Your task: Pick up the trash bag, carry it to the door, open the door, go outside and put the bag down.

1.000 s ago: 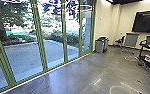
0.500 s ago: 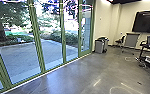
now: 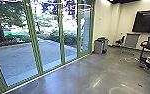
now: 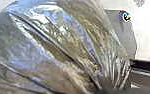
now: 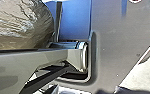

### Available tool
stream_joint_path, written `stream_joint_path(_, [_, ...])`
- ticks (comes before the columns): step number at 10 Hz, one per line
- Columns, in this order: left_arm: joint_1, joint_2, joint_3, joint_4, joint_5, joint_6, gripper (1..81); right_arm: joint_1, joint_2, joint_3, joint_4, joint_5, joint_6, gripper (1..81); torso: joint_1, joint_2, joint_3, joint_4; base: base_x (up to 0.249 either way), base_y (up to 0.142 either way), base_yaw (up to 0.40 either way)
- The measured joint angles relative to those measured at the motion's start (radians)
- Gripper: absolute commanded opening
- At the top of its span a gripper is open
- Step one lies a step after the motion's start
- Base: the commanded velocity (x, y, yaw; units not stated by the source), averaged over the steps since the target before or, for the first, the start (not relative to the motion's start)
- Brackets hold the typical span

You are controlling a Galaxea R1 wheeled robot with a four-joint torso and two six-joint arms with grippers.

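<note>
Glass panels in green frames [image 3: 48,53] sit farther left in the head view than a moment ago because the robot is driving; it remains indoors, so the carry seems under way. In the left wrist view, the left gripper [image 4: 109,87] appears clamped on the shiny, translucent trash bag's [image 4: 46,47] gathered neck. In the right wrist view, the bag bulges beside the robot's bar; I cannot tell the right gripper's state.

Right wrist view: you've got your robot's wide, flat grey plate [image 5: 108,50] with a rounded recess, and its pale grey jointed bar [image 5: 23,65] reaching over to a pale-rimmed cylindrical joint [image 5: 83,56] at that recess, thin dark angled strut [image 5: 43,80] beside the bar. Left wrist view: you see part of the plate with a dark, light-rimmed round fitting [image 4: 126,17] at its corner, near a straight black bar [image 4: 146,64].
</note>
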Motion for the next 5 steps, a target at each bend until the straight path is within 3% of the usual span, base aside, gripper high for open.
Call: stream_joint_path(5, [0.000, -0.001, 0.000, 0.000, 0.000, 0.000, 1.0, 0.000, 0.000, 0.000, 0.000, 0.000, 0.000, 81.1, 0.000, 0.000, 0.000, 0.000, 0.154, -0.067, 0.000])
